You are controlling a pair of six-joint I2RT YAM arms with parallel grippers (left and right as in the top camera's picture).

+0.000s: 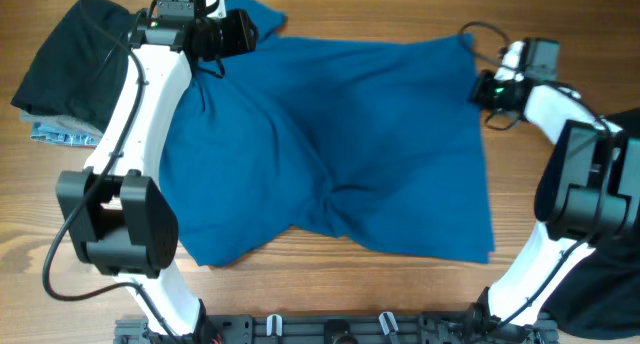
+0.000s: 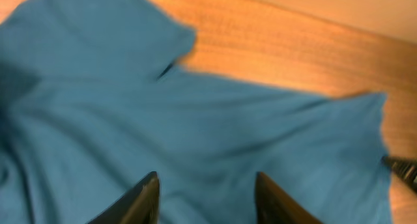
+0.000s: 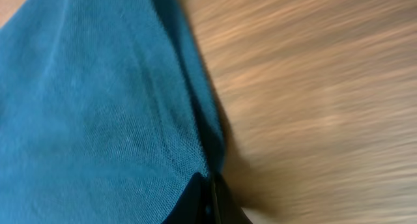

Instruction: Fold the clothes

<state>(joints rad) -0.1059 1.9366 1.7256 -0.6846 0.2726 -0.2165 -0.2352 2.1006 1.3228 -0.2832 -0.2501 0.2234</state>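
Observation:
A large royal-blue shirt (image 1: 340, 154) lies spread and wrinkled across the middle of the wooden table. It fills most of the left wrist view (image 2: 195, 120) and the left half of the right wrist view (image 3: 98, 107). My left gripper (image 1: 212, 62) hovers over the shirt's far left part, and its fingers (image 2: 207, 188) are open and empty. My right gripper (image 1: 479, 89) is at the shirt's far right edge, and its jaws (image 3: 210, 188) are shut on the fabric edge.
A pile of black fabric (image 1: 70, 59) on a pale-blue patterned piece (image 1: 58, 134) sits at the far left. Dark fabric (image 1: 610, 294) lies at the near right corner. The arm bases stand along the front edge. Bare wood (image 3: 313, 87) shows to the right of the shirt.

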